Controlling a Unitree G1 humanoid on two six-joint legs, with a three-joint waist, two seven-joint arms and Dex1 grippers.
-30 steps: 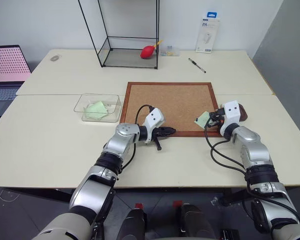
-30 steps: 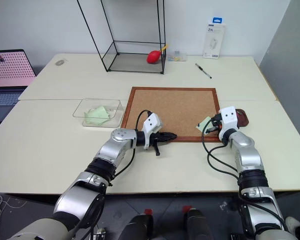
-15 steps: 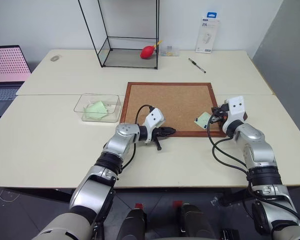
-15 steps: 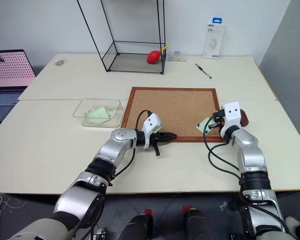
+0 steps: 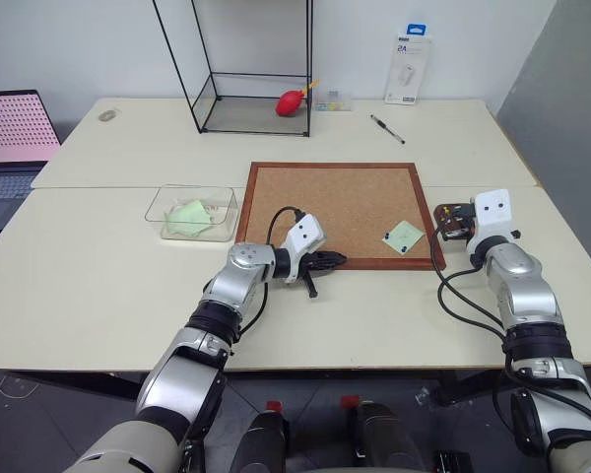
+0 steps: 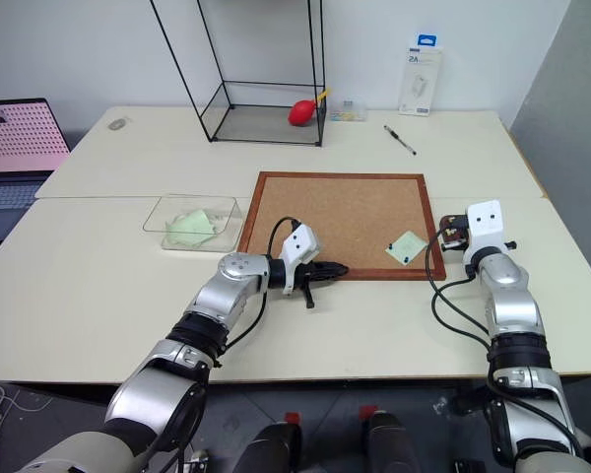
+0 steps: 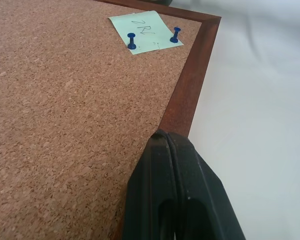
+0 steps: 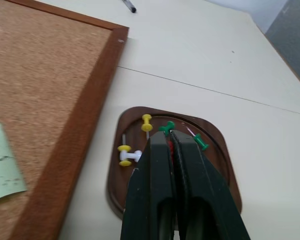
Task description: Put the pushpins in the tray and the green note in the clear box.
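The right claw [image 8: 171, 137] hangs over the tray [image 8: 217, 165], fingers pressed together on something red I cannot make out. Just ahead of its tips lie yellow, white and green pushpins [image 8: 147, 121] in the tray. The left claw [image 7: 166, 142] is closed and empty at the cork board [image 7: 65, 100] frame; well ahead of it a green note [image 7: 146, 32] is pinned by two blue pins [image 7: 131, 41]. The clear box [image 5: 165, 202], well apart from it, holds green paper.
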